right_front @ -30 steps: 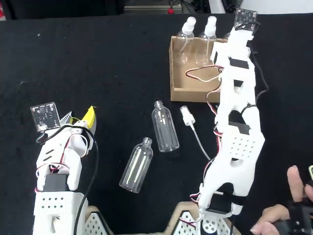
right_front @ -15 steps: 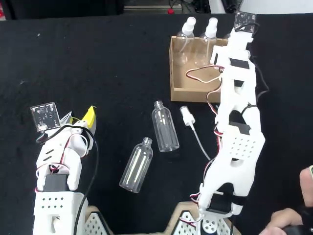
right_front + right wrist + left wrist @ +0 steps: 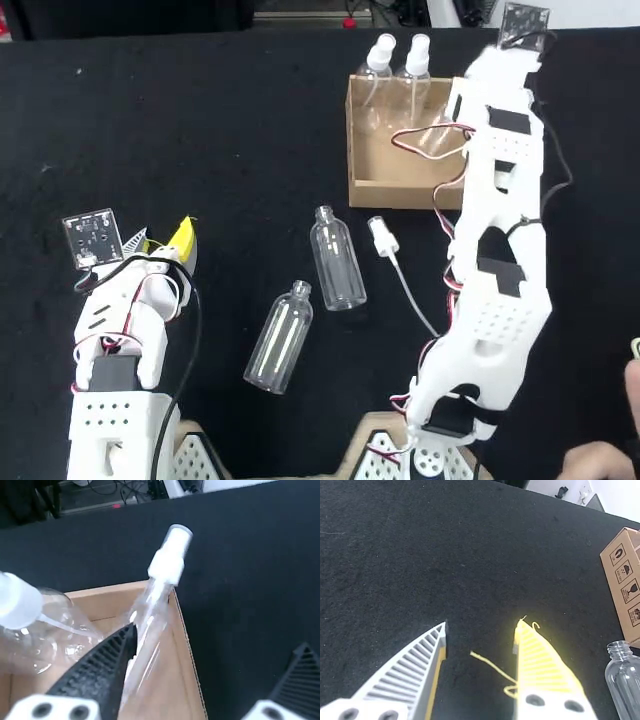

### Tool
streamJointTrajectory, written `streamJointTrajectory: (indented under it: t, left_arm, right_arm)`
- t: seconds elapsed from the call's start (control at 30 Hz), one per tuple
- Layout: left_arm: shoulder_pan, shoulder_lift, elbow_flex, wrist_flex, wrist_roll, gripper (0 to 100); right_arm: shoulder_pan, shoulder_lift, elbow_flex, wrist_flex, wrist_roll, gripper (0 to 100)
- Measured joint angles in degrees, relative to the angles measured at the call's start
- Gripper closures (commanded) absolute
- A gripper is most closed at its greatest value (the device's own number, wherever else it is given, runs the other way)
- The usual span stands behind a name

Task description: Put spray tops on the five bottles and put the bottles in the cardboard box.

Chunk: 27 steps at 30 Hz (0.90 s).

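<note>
Two uncapped clear bottles lie on the black table, one [image 3: 337, 258] in the middle and one [image 3: 280, 335] nearer the front. A loose spray top [image 3: 384, 237] with its tube lies to their right. The cardboard box [image 3: 365, 150] holds two bottles with spray tops [image 3: 380, 52] [image 3: 414, 50] at its far wall. My right arm [image 3: 497, 200] stretches over the box's right side. Its gripper [image 3: 216, 640] is open over the box corner, where a capped bottle [image 3: 162, 575] leans free between the fingers. My left gripper [image 3: 482, 626] [image 3: 160, 240] is open and empty at the front left.
Another capped bottle [image 3: 20, 610] stands in the box beside the right gripper. From the left wrist, the box's side [image 3: 625, 575] and an open bottle neck [image 3: 621, 652] are off to one side. Bare black table [image 3: 200, 130] spreads left of the box.
The right arm has swung to the right and farther back over the box. The two capped bottles at the far wall have shifted slightly left. The left arm has not moved.
</note>
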Motion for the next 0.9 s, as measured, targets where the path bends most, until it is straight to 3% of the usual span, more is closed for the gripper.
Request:
streamJointTrajectory:
  t: [0.3, 0.5, 0.73, 0.9]
  left_arm:
    - [0.0, 0.0, 0.0, 0.0, 0.0, 79]
    - [0.0, 0.0, 0.0, 0.0, 0.0, 79]
    - [0.0, 0.0, 0.0, 0.0, 0.0, 79]
    - [0.0, 0.0, 0.0, 0.0, 0.0, 79]
  right_arm:
    - [0.09, 0.09, 0.88, 0.0, 0.0, 56.8]
    - [-0.09, 0.09, 0.88, 7.56, -1.14, 57.0]
    - [-0.62, 0.09, -5.71, 14.77, -9.85, 74.6]
    - [-0.44, 0.09, -10.02, 13.89, -13.71, 75.4]
